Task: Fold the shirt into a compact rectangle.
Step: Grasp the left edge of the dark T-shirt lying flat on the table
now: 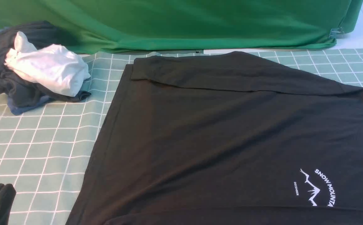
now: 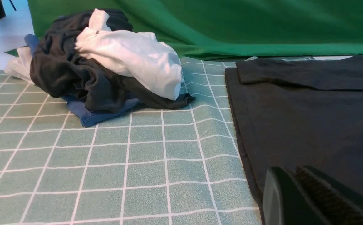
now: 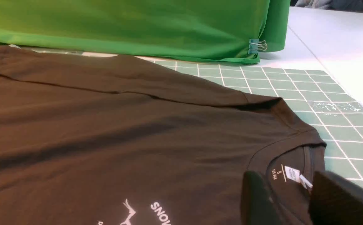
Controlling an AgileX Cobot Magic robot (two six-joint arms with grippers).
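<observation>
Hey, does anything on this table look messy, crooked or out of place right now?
Only the heap of clothes at the far left stands out: a white garment, a dark grey garment and a blue garment bunched together, unfolded. The black shirt lies flat, its far side folded in. No damage shows.

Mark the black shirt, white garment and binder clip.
black shirt (image 1: 215,140), front view, middle of its body.
white garment (image 1: 48,68), front view, its broad white fold.
binder clip (image 3: 253,46), right wrist view, its body.

Matt black shirt (image 1: 215,140) of thin soft cloth; matt checked tablecloth (image 1: 44,150).
</observation>
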